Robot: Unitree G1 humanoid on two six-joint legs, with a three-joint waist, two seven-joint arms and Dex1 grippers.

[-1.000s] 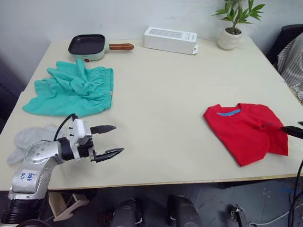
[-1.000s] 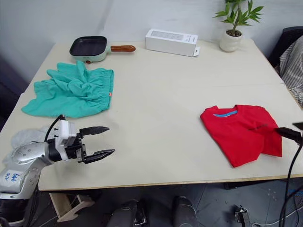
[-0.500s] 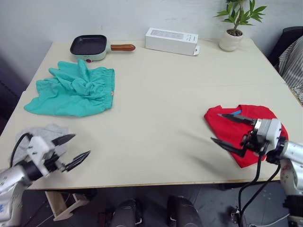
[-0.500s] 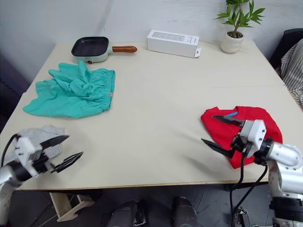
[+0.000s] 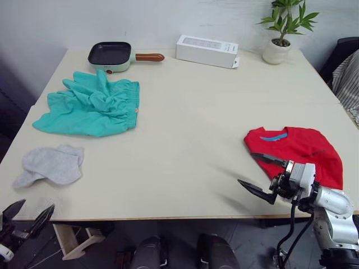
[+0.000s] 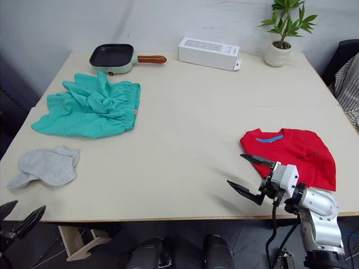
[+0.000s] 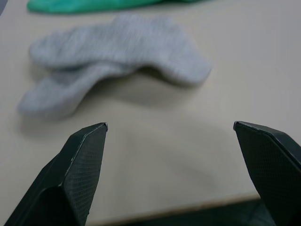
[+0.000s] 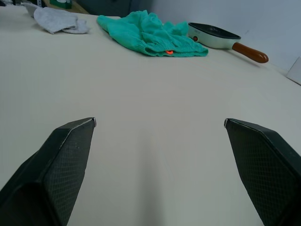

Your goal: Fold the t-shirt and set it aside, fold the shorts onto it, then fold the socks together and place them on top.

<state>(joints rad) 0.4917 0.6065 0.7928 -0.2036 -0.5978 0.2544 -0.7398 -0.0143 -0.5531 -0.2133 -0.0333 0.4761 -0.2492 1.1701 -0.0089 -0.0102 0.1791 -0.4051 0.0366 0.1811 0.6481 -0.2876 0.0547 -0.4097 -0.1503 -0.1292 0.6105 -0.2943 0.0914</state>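
Note:
The red t-shirt (image 5: pixel 300 150) lies folded near the table's right edge, blue neck label showing. My right gripper (image 5: pixel 245 168) hovers open just to its left, over bare table near the front edge, fingers pointing left. The teal shorts (image 5: pixel 90 105) lie crumpled at the back left, with the orange tag on their right side. Both grey socks (image 5: pixel 51 166) lie flat and overlapping at the front left. My left gripper (image 5: pixel 37 204) is open and sits low, off the table's front left corner, in front of the socks (image 7: pixel 117 61).
A pan with a wooden handle (image 5: pixel 109 54), a white box (image 5: pixel 206 50) and a potted plant (image 5: pixel 280 35) line the table's far edge. A dark chair with striped cloth (image 5: pixel 349 70) stands to the right. Bare table (image 5: pixel 185 140) spans the middle.
My left arm has drawn back from the socks and dropped low by the table's front left corner. The right gripper has moved off the t-shirt toward the front edge, still open.

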